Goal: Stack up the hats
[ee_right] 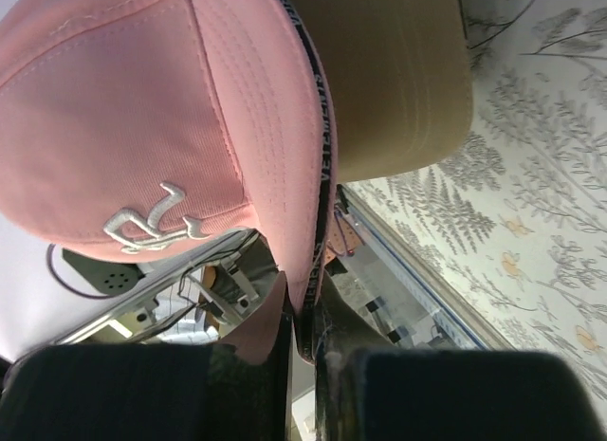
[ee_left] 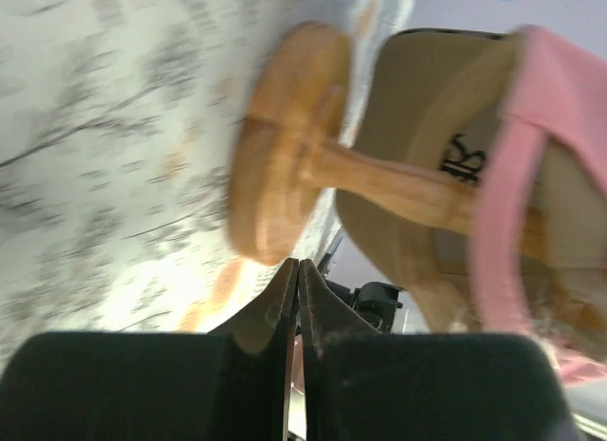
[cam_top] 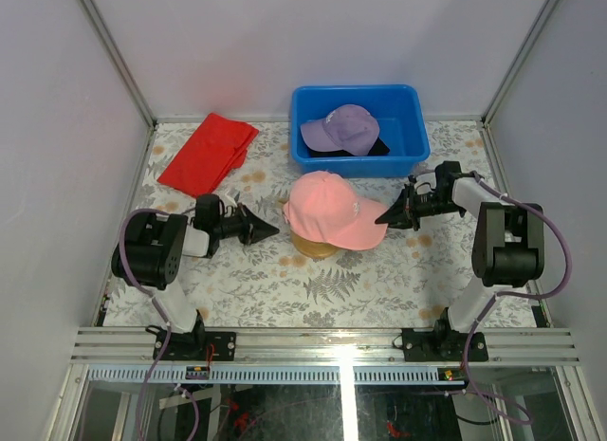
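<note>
The pink cap [cam_top: 330, 208] sits over the tan cap [cam_top: 313, 248] on the wooden stand [ee_left: 313, 161] at the table's middle. My right gripper [cam_top: 387, 216] is shut on the pink cap's brim [ee_right: 299, 242] at its right edge; the tan cap [ee_right: 389, 71] shows beneath it in the right wrist view. My left gripper [cam_top: 272, 231] is shut and empty, low on the table just left of the stand, pointing at its base. The purple cap [cam_top: 341, 128] lies on the black cap [cam_top: 377, 148] inside the blue bin [cam_top: 308, 156].
A folded red cloth [cam_top: 209, 153] lies at the back left. The blue bin stands at the back centre. Grey walls and metal frame rails close in the table on three sides.
</note>
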Robot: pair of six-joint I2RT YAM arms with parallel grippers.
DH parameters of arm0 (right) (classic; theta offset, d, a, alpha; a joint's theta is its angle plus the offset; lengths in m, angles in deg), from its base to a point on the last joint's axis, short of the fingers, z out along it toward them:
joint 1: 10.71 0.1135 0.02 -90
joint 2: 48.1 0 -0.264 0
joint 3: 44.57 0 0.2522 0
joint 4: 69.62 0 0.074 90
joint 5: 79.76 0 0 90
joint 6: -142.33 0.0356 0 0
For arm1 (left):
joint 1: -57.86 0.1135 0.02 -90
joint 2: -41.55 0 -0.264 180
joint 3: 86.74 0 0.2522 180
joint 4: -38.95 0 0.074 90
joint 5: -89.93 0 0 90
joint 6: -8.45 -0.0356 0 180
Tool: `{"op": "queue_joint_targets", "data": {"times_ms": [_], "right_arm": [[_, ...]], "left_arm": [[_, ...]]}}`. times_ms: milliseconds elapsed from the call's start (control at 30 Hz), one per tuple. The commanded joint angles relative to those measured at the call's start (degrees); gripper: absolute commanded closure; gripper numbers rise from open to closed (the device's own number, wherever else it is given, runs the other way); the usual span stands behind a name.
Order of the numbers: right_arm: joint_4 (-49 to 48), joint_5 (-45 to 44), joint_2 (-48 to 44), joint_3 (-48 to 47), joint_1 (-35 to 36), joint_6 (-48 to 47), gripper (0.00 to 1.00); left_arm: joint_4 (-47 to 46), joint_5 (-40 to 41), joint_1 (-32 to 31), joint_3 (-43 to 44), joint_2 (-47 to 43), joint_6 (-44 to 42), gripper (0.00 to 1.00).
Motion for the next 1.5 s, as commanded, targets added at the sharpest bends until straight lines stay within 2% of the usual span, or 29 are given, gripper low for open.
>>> {"op": "queue_joint_targets", "data": {"times_ms": [0,167,367,400,533,600,667,833,1000,1200,1467], "right_arm": [[6.9,-26.0,2.6,-2.4,-1.1,-5.7,0.92],[6.3,-24.1,3.0,-3.1,-1.1,-5.8,0.90],[5.8,-23.4,2.0,-2.7,-1.1,-5.9,0.71],[5.7,-23.3,1.9,-2.6,-1.1,-5.9,0.68],[5.9,-23.0,1.6,-2.9,-1.1,-5.9,0.63],[6.1,-22.9,1.4,-3.0,-1.1,-5.8,0.61],[6.0,-22.7,1.2,-3.0,-1.1,-5.8,0.60],[5.8,-22.6,0.8,-2.5,-1.1,-5.6,0.59],[5.7,-22.7,0.4,-2.4,-1.1,-5.5,0.59],[5.7,-22.7,-0.2,-2.9,-1.1,-5.3,0.60],[5.7,-22.8,-0.6,-2.6,-1.1,-5.3,0.60]], "left_arm": [[3.6,0.9,0.5,-1.4,2.9,-4.6,1.00],[3.6,0.5,0.5,-1.7,3.9,-4.9,1.00],[1.8,0.8,1.1,-1.1,-2.7,-1.4,1.00],[2.2,1.0,1.3,-0.8,-4.5,-1.0,0.97],[7.4,2.0,3.0,2.2,-11.7,-0.8,0.68],[9.8,2.5,3.4,4.3,-14.8,-0.6,0.64],[11.9,2.9,3.4,6.6,-17.2,-0.3,0.55],[11.8,3.0,3.4,8.3,-20.0,3.8,0.42],[11.9,1.9,3.0,7.0,-20.7,5.6,0.38],[22.1,4.1,-0.4,9.7,-21.5,0.8,0.34],[25.3,7.0,-3.6,9.8,-23.2,1.7,0.32]]}}
